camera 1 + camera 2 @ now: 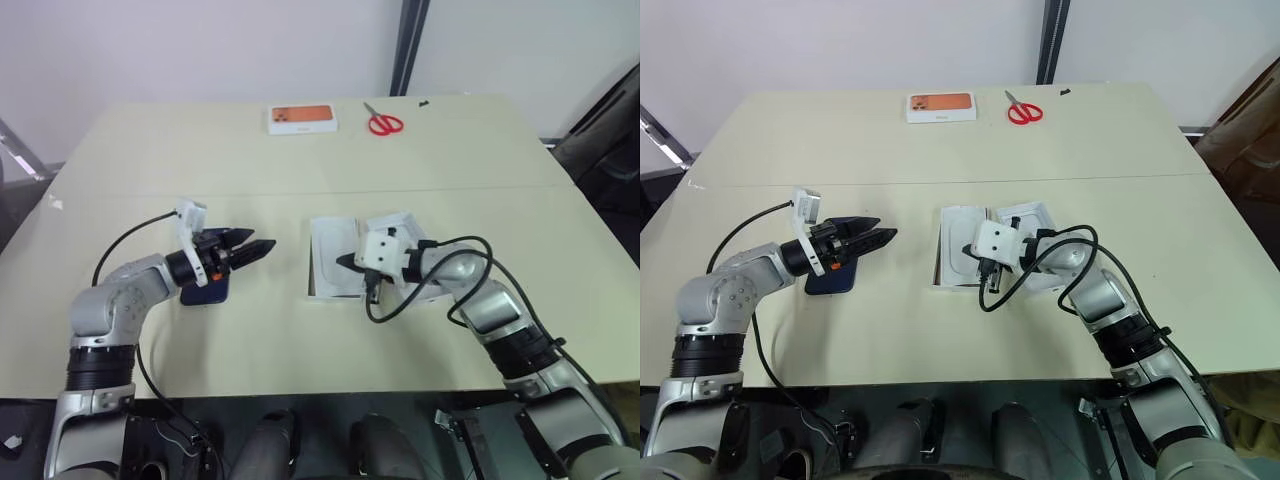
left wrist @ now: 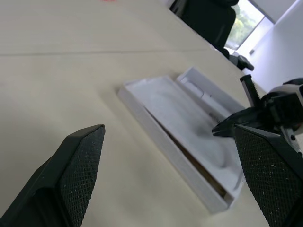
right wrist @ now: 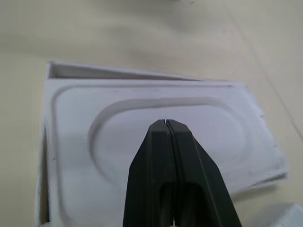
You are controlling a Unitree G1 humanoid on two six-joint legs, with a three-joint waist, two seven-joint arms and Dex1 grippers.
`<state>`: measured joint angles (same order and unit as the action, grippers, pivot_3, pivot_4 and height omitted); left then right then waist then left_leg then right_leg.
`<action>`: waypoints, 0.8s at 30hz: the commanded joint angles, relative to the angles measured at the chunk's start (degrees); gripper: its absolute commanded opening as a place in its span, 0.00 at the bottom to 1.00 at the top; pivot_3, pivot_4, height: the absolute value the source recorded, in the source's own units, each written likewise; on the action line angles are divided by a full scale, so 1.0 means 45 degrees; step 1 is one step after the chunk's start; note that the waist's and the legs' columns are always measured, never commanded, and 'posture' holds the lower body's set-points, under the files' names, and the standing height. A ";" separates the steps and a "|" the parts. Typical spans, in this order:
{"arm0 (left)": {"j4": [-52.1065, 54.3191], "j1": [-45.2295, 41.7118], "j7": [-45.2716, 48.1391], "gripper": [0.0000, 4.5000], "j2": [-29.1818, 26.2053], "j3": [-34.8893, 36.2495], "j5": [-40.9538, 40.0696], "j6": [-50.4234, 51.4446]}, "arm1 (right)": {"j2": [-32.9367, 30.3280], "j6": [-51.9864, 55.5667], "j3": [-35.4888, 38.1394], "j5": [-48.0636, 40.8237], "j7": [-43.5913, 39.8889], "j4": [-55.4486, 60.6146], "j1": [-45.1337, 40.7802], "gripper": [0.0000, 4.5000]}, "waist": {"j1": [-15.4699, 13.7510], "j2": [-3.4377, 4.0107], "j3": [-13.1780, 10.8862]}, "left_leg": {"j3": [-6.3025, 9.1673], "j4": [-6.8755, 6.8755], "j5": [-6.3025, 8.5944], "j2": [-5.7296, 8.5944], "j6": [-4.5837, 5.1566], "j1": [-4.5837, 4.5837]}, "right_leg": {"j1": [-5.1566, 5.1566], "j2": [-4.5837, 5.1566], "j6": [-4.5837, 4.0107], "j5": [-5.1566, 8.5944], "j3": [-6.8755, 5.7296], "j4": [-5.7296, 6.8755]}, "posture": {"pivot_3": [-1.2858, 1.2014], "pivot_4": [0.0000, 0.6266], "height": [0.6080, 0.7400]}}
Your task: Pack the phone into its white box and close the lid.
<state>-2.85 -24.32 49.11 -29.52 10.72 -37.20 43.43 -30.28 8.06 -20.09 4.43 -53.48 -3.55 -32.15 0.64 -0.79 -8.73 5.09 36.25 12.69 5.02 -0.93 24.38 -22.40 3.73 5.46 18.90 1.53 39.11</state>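
Note:
The phone (image 1: 207, 292) lies flat and dark blue on the table at the left, just below my left gripper (image 1: 258, 246). That gripper hovers above it, open and empty, pointing toward the white box (image 1: 318, 262). A thin white insert (image 3: 156, 142) with an oblong recess rests tilted on the box, and a strip of brownish floor (image 2: 209, 178) shows beneath it. My right gripper (image 3: 165, 123) is shut with nothing in it, its tips over the insert's recess. The lid (image 1: 404, 222) lies inside up against the box's right side, partly hidden by my right wrist.
A white box with an orange picture (image 1: 303, 118) and red scissors (image 1: 383, 122) lie at the table's far edge. A seam (image 1: 300, 192) crosses the tabletop between them and the work area. A dark chair (image 1: 605, 140) stands off the right side.

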 commanded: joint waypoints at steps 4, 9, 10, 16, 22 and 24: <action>0.0169 -0.0093 0.0090 1.00 0.0146 0.0120 -0.0143 -0.0359 | 0.0603 0.0426 -0.0662 0.0248 -0.0387 0.0433 -0.0575 0.01 | 0.0037 0.0000 0.0000 | -0.0001 -0.0004 0.0001 0.0001 0.0002 0.0000 | -0.0003 0.0001 0.0000 0.0000 0.0001 0.0001 | 0.52 0.24 0.95; 0.0144 -0.0127 -0.0090 1.00 0.0322 0.0135 -0.0065 -0.0417 | 0.1639 0.1000 -0.0630 0.0246 0.0057 -0.0323 -0.0915 0.01 | 0.0088 0.0000 0.0000 | 0.0001 -0.0011 0.0000 -0.0002 0.0000 -0.0001 | -0.0015 -0.0004 0.0000 0.0000 0.0001 0.0011 | 0.52 0.24 0.95; 0.0171 -0.0115 -0.0145 1.00 0.0351 0.0153 -0.0120 -0.0363 | 0.1749 0.1002 -0.0673 0.0360 0.0166 -0.0497 -0.0995 0.01 | 0.0083 0.0000 0.0000 | 0.0003 -0.0010 0.0000 -0.0002 0.0000 -0.0001 | -0.0013 -0.0004 0.0000 0.0000 -0.0001 0.0011 | 0.52 0.24 0.95; 0.0450 0.0092 -0.0403 1.00 0.0411 0.0156 -0.0207 -0.0339 | 0.1894 0.0636 -0.0716 0.0669 0.0500 -0.1146 -0.1215 0.01 | 0.0035 0.0000 0.0000 | 0.0002 -0.0003 0.0000 0.0002 0.0000 -0.0001 | -0.0008 -0.0003 0.0000 0.0000 -0.0002 0.0010 | 0.52 0.24 0.95; 0.0567 0.0219 -0.0581 1.00 0.0446 0.0061 -0.0070 -0.0432 | 0.1624 0.0004 -0.0665 0.1070 0.0799 -0.1825 -0.1293 0.01 | 0.0066 0.0000 0.0000 | 0.0003 -0.0007 0.0000 0.0001 0.0000 -0.0002 | -0.0009 -0.0004 0.0000 0.0000 -0.0003 0.0011 | 0.52 0.24 0.95; 0.0557 0.0199 -0.0651 1.00 0.0501 0.0026 -0.0041 -0.0469 | 0.1823 -0.0094 -0.0519 0.1093 0.1130 -0.2222 -0.1523 0.01 | 0.0063 0.0000 0.0000 | 0.0003 -0.0005 0.0000 0.0001 0.0000 -0.0003 | -0.0006 -0.0004 0.0000 0.0000 -0.0003 0.0010 | 0.52 0.24 0.95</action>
<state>-2.14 -22.97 46.25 -27.23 10.34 -36.93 42.21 -22.65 8.76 -23.78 9.14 -49.60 -13.15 -37.43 0.93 -0.79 -8.73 5.10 36.23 12.69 5.03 -0.93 24.36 -22.43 3.72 5.46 18.90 1.52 39.15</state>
